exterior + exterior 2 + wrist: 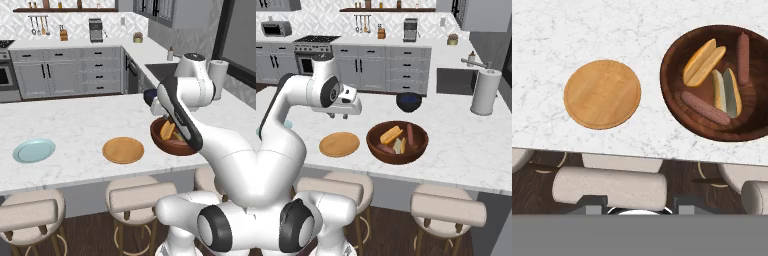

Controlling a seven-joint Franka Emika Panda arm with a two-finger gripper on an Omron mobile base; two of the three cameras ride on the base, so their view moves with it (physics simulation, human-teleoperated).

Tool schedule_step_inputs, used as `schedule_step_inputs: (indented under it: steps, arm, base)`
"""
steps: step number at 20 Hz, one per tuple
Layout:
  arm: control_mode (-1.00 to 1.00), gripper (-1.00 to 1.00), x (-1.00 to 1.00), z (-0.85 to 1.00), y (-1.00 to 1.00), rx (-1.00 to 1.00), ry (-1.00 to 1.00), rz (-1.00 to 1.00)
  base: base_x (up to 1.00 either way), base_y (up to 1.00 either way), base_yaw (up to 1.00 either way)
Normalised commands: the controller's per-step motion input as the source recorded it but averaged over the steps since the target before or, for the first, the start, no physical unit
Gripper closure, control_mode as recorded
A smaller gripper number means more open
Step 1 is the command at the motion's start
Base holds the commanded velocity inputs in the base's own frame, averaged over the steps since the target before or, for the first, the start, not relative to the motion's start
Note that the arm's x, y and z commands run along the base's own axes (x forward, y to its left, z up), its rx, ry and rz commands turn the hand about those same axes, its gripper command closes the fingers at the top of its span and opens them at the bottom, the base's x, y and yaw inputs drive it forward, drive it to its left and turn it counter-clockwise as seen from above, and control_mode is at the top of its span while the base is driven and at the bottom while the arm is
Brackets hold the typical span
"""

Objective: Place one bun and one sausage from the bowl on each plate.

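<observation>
Marble counter (75, 125) runs across the left base view, carrying a pale blue-green plate (34, 150) at the left and an orange-tan wooden plate (123, 150) near the middle, well apart. The dark wooden bowl (172, 145) sits to the right of the wooden plate, partly hidden behind the white arm; a bun (167, 131) shows inside it.

From the right base view, the wooden plate (339, 144) lies just beside the bowl (397, 142), which holds two buns (391, 135) and two sausages (410, 133). A smaller dark blue bowl (409, 101) stands further back, and a paper towel roll (486, 92) stands by the sink. The gripper (338, 116) hangs above the counter near the wooden plate, its jaws open and holding nothing.

Looking down along the hand, the wooden plate (602, 94) is bare, the bowl (717, 82) at its right. Inside lie one bun (704, 61) near a sausage (742, 51), with another bun (727, 93) and sausage (705, 108) below. Stools (609, 187) stand under the counter edge.
</observation>
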Motion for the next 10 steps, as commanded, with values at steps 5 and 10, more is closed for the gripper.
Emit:
schedule_step_inputs:
  steps: [5, 10]
  arm:
    - [-1.0, -1.0, 0.0, -0.03, 0.0, 0.02, 0.01, 0.0]
    - [-1.0, -1.0, 0.0, 0.0, 0.0, 0.0, 0.0, 0.0]
  base:
    - [0.0, 0.0, 0.0]
    - [0.0, 0.0, 0.0]
